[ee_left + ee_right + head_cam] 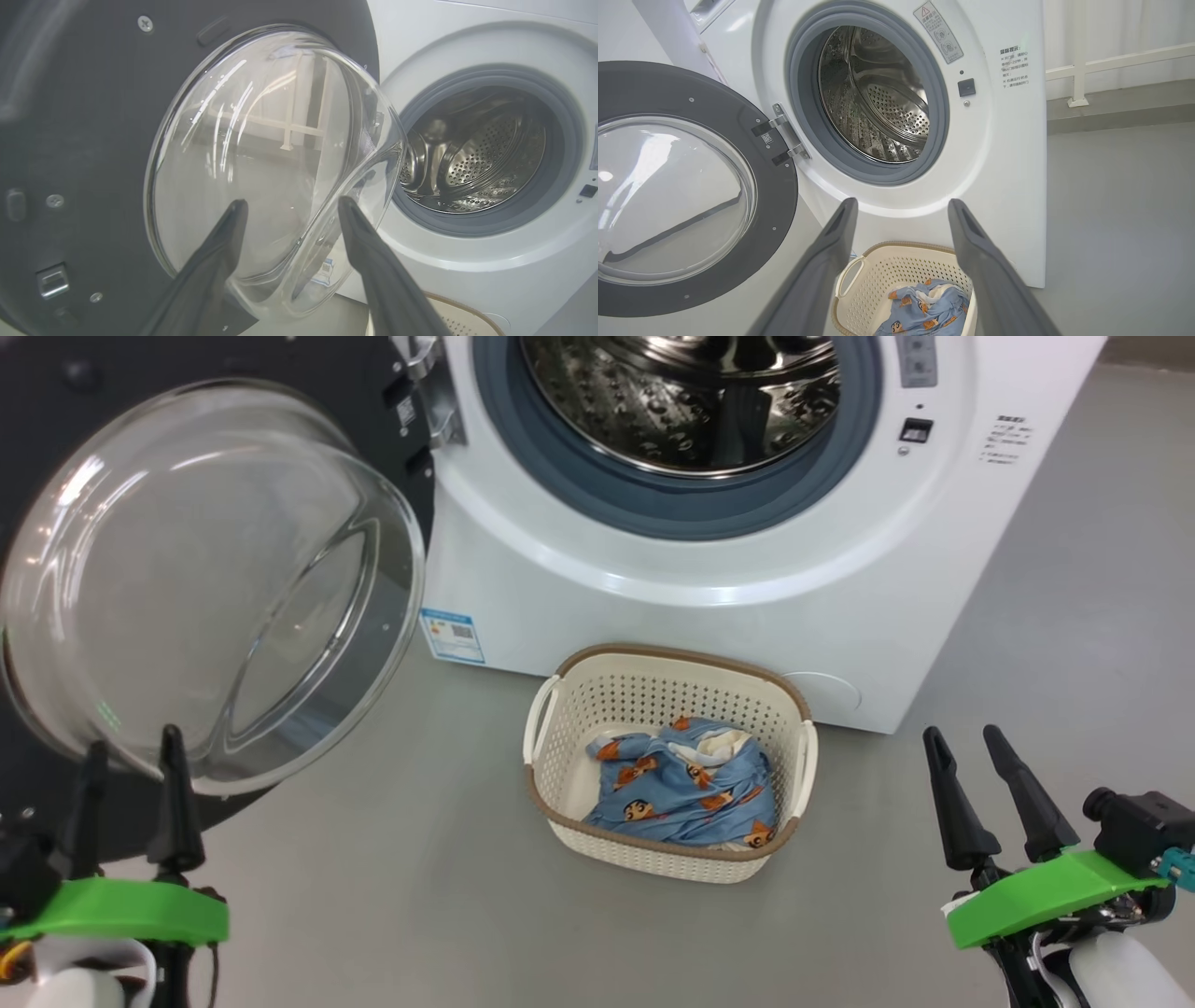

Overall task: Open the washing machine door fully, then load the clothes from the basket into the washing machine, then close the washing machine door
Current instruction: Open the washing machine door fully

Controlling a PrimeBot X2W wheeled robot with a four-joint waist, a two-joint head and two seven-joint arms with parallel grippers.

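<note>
- The washing machine door (205,588) stands open; start loading.
- Your left gripper (132,739) and right gripper (962,732): spread, empty.
- Reach down for the clothes (681,789) in the basket (653,658).

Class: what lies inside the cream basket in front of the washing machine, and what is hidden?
The basket holds the clothes: crumpled light blue fabric with orange cartoon faces and a bit of cream lining. Bare basket floor shows beside them. Anything beneath the heap is covered.

White washing machine (709,569), grey gasket (653,504); black-rimmed door (775,186); cream basket (653,700), brown rim; blue clothes (681,793), orange faces.
</note>
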